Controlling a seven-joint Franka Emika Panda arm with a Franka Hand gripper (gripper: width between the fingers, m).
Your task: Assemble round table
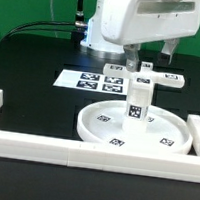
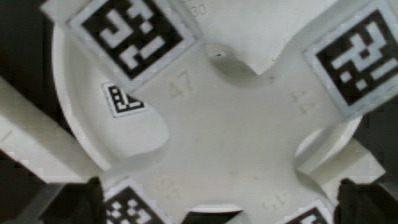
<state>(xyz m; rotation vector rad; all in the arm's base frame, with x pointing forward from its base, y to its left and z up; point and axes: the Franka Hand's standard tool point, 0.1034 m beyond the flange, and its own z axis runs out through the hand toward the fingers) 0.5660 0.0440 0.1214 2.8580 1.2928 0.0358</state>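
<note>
The large round disc (image 1: pixel 102 135) lies flat on the table. The short cylinder leg (image 1: pixel 138 100) stands upright in its middle. The cross-shaped base (image 1: pixel 119 72) sits across the top of the leg. My gripper (image 1: pixel 149 61) hangs straight over the base, its fingers spread wide just above it and holding nothing. In the wrist view the cross-shaped base (image 2: pixel 222 120) fills the picture, with tags on its arms. The gripper (image 2: pixel 214 208) shows only as dark strips at both sides, so its fingertips are hard to make out.
The marker board (image 1: pixel 80 82) lies behind the disc toward the exterior view's left. Long white border bars (image 1: pixel 43 145) run along the front and both sides of the work area. The arm's white body (image 1: pixel 133 16) stands at the back.
</note>
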